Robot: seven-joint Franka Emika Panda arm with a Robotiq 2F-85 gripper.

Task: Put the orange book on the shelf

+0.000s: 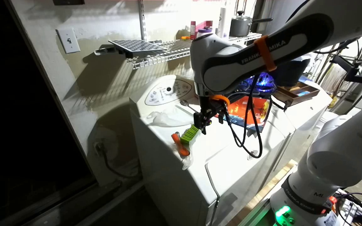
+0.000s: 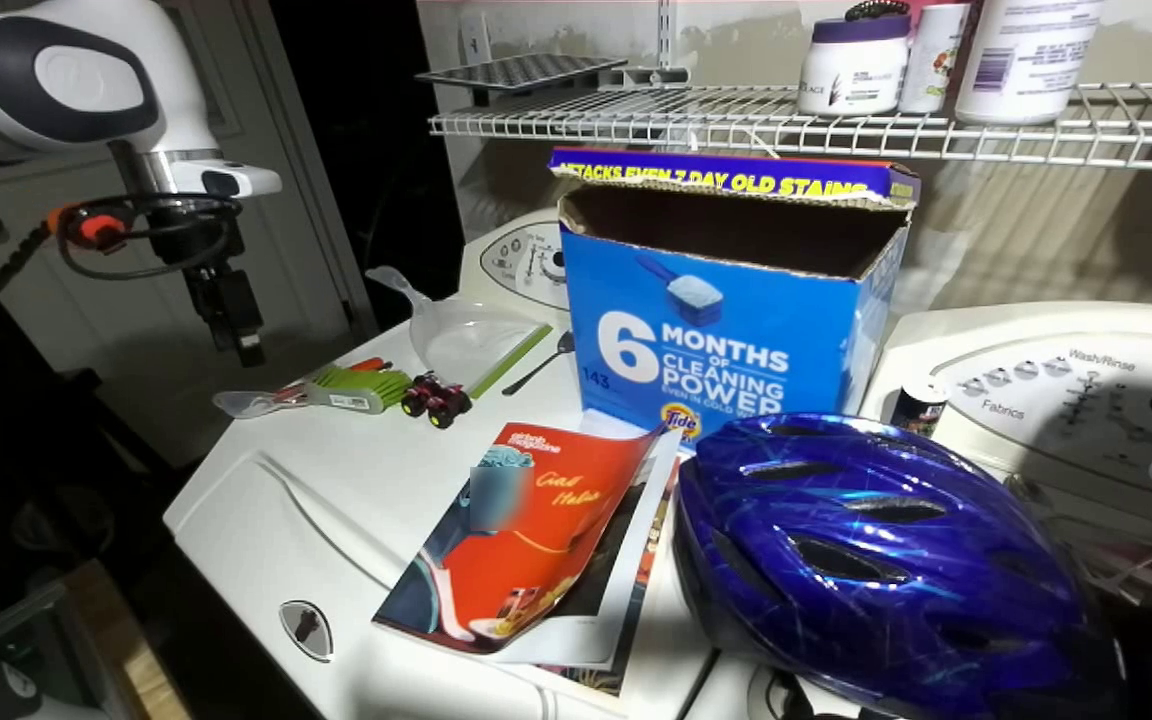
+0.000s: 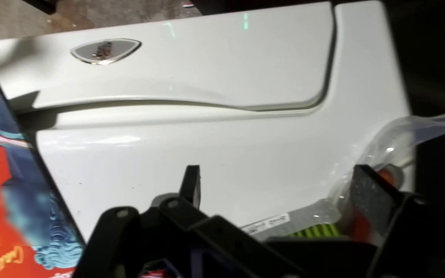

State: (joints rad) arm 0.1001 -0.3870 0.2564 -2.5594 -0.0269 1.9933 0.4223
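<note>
The gripper [image 3: 277, 183], jaws apart and empty, hangs left of the orange book [image 2: 531, 540] in an exterior view, the book's long axis slanting near to far.

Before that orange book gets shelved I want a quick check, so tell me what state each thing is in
Gripper: open, gripping nothing
Orange book: lying cover up, one edge curled
Jar: capped
Shelf: holding the jar, among other things
Tide box: top open
Pot: covered
Helmet: dome up
Base light: glowing green
Wall switch: position too small to tell
</note>
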